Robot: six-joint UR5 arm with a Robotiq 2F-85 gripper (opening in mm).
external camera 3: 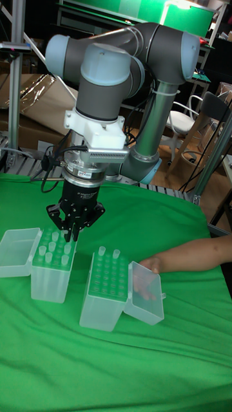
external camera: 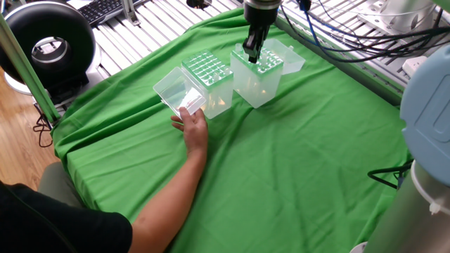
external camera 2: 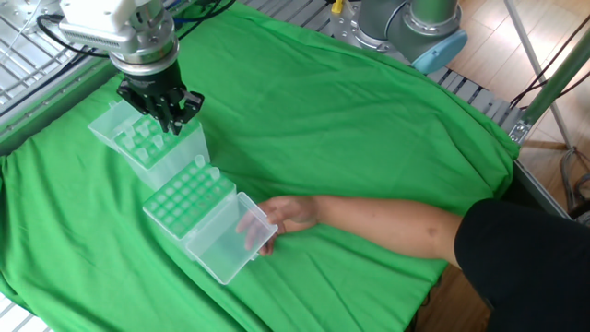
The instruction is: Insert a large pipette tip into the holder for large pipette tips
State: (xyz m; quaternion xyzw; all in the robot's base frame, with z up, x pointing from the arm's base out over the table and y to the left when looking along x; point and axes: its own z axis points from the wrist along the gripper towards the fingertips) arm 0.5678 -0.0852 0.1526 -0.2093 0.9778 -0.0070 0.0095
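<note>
Hovering over large-tip holder [external camera 3: 50, 270], jaws' grip indiscernible; tip unseen.

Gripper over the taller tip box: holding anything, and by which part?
Cannot be told. The gripper hangs at the holder's grid top; any tip between its fingers is too small to see.
</note>
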